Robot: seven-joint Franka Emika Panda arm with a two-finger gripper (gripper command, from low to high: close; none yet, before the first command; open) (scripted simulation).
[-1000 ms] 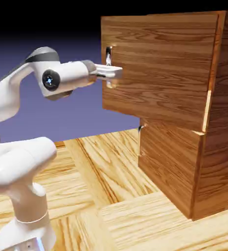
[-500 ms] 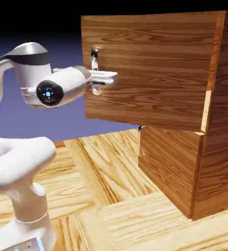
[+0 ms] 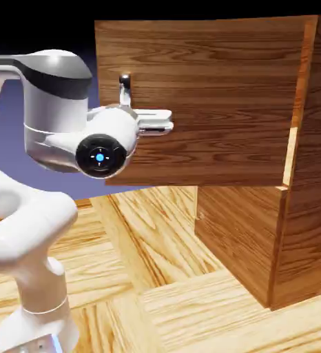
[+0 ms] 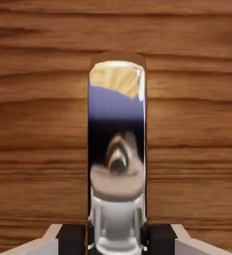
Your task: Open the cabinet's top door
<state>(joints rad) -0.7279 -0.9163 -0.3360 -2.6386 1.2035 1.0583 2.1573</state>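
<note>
The gripper (image 3: 164,123) is clamped on the silver handle (image 4: 117,149) of the top door (image 3: 211,103), which stands swung out from the cabinet (image 3: 308,179); its inside can't be seen.

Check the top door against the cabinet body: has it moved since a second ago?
Yes. The top door has swung further out toward the exterior view's left, away from the fixed cabinet, with the gripper shut on its silver handle.

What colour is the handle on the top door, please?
Shiny silver, mirror-like; the handle shows best in the hand view.
</note>
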